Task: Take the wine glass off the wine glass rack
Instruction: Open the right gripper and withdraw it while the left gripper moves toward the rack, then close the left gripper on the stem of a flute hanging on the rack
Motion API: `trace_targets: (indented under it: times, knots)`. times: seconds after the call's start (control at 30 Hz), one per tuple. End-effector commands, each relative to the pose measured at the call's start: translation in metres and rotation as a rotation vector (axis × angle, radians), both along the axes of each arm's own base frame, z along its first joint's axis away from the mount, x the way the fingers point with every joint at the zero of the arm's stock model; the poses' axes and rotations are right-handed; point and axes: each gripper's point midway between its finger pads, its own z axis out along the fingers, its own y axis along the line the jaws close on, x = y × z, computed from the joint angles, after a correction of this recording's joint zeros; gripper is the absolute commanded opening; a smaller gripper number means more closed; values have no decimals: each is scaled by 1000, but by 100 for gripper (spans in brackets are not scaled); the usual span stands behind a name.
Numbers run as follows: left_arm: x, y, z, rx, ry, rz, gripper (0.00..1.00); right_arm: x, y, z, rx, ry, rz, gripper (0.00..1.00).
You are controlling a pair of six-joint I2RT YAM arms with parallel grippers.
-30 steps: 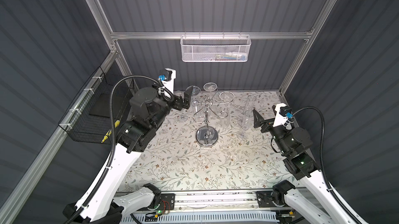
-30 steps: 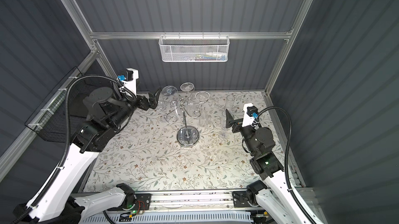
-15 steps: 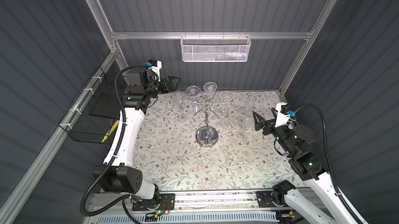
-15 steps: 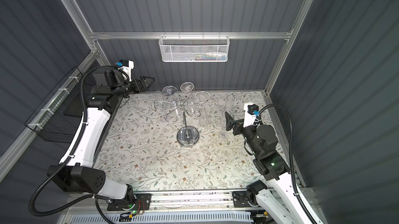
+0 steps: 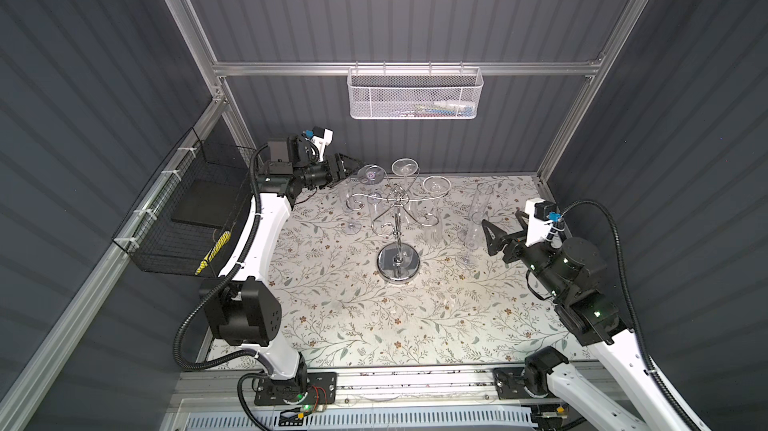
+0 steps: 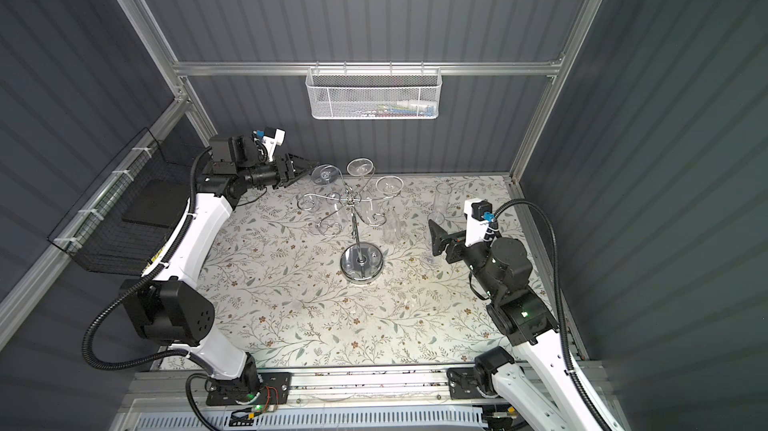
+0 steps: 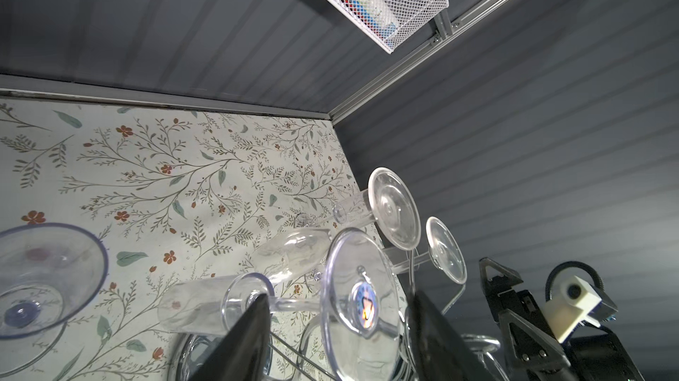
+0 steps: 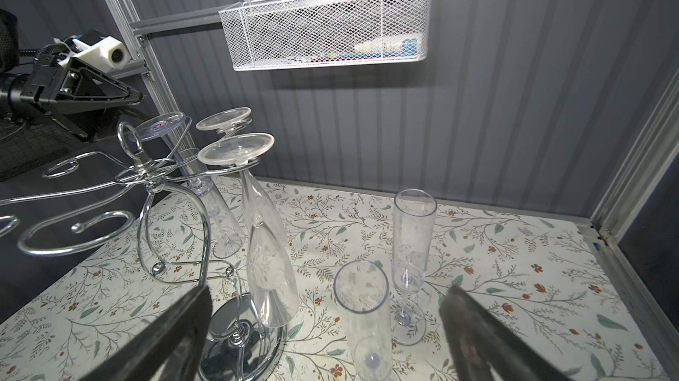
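The chrome wine glass rack (image 5: pixel 398 262) (image 6: pixel 361 263) (image 8: pixel 147 174) stands mid-table, with three clear wine glasses hanging upside down from its back arms. My left gripper (image 5: pixel 352 165) (image 6: pixel 306 164) (image 7: pixel 338 338) reaches in level from the back left. Its jaws are open and straddle the round foot of the leftmost hanging wine glass (image 5: pixel 371 175) (image 6: pixel 325 174) (image 7: pixel 362 305), with a gap on each side. My right gripper (image 5: pixel 492 233) (image 6: pixel 436 238) (image 8: pixel 330 342) is open, raised on the right of the rack, holding nothing.
Two flutes (image 5: pixel 478 204) (image 8: pixel 413 228) stand upright on the floral cloth right of the rack, the nearer flute (image 8: pixel 363 316) just ahead of my right jaws. Another glass (image 5: pixel 349 208) stands left of the rack. A white mesh basket (image 5: pixel 415 94) hangs on the back wall and a black wire basket (image 5: pixel 187 217) on the left wall.
My left arm has swung down and back to the far left, and its gripper now points at the leftmost hanging glass with narrower jaws. The right arm has barely shifted.
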Motion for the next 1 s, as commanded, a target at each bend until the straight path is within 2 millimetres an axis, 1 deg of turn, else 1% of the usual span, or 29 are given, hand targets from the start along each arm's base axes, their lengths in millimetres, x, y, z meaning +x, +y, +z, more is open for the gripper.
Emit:
trace_targets:
  times: [0.0, 0.17, 0.33, 0.43, 0.57, 0.77, 0.97]
  knots:
    - [-9, -5, 1, -41, 27, -67, 58, -3, 3, 10, 17, -9, 26, 99]
    - [-12, -8, -8, -52, 59, -90, 51, -1, 7, 9, 19, -5, 44, 99]
    - [-14, -8, -19, -38, 87, -94, 51, 2, 9, 4, 14, 8, 47, 99]
    - [-14, -8, -24, -29, 96, -93, 49, 2, 10, 3, 15, 6, 49, 99]
    - [-13, -10, -26, -35, 105, -101, 41, 2, 10, 3, 9, 6, 50, 99]
    - [-14, -16, -28, -44, 112, -120, 32, 2, 10, 2, 10, 9, 53, 99]
    - [-14, -21, -23, -77, 113, -135, 21, 2, 11, 2, 8, 8, 57, 99]
